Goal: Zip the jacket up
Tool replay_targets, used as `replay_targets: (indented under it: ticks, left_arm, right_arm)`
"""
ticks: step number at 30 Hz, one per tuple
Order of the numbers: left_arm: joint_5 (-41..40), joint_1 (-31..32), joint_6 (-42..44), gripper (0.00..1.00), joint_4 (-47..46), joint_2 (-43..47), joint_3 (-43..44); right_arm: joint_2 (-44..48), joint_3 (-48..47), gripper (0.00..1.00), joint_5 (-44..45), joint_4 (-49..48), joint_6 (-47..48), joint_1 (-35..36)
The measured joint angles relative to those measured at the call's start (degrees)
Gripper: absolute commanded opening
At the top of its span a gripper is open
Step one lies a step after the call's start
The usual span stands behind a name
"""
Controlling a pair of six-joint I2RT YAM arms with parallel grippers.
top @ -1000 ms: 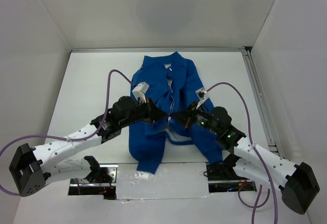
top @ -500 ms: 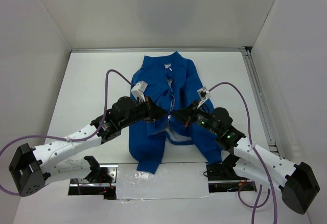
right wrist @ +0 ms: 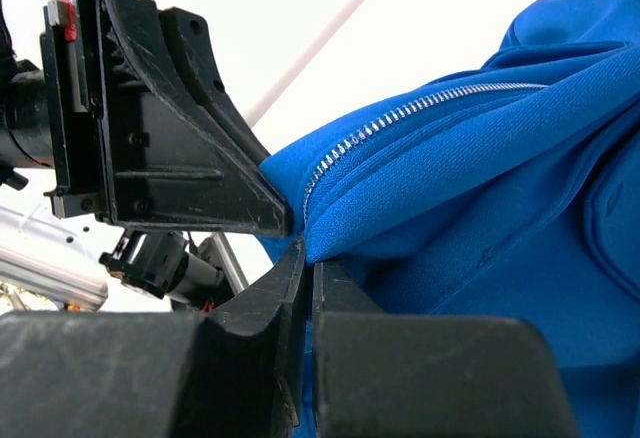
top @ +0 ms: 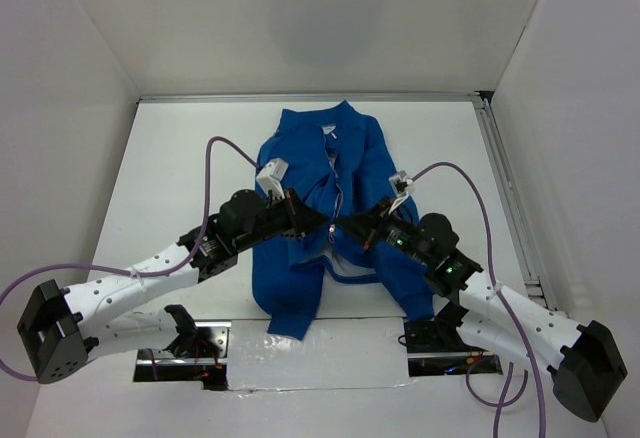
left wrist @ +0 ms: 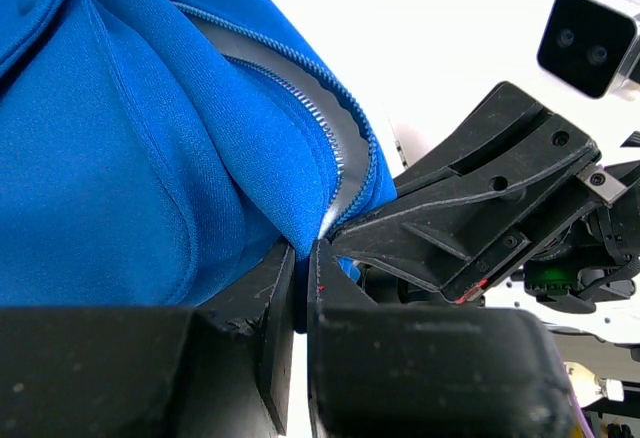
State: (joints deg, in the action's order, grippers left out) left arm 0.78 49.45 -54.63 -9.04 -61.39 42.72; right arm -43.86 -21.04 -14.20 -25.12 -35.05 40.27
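The royal-blue jacket (top: 290,153) lies flat on the white table, collar at the far end, its front partly open. Both grippers meet tip to tip over its lower front. My left gripper (top: 322,228) is shut on the jacket's front edge (left wrist: 120,158), just below the zipper teeth (left wrist: 335,128). My right gripper (top: 346,230) is shut on the opposite edge of the jacket (right wrist: 500,158), right under its zipper teeth (right wrist: 400,118). Each wrist view shows the other gripper close by: the right one (left wrist: 480,198) and the left one (right wrist: 170,158). I cannot make out the slider.
White walls enclose the table on three sides. A metal rail (top: 505,188) runs along the right edge. Purple cables (top: 215,158) loop above both arms. A taped strip (top: 300,353) lies at the near edge between the arm bases.
Hardly anything differs: the right arm has shifted very slightly, and both grippers stay shut on the jacket's front edges.
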Motion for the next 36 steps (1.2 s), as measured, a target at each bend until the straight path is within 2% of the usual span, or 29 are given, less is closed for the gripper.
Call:
replay_targets:
  ticks: [15,25,36]
  left_arm:
    - [-0.79,0.90,-0.17,0.00,-0.44,0.46,0.00]
    - [-0.74,1.92,-1.62,0.00,0.15,0.92,0.00]
    - [-3.21,2.82,-2.73,0.00,2.25,0.90,0.04]
  right_arm:
    - [-0.02,0.04,0.00,2.29,-1.51,0.31,0.50]
    - [0.00,1.92,0.00,9.81,-6.16,2.36,3.72]
    - [2.86,1.99,0.00,11.89,-3.32,6.25,6.54]
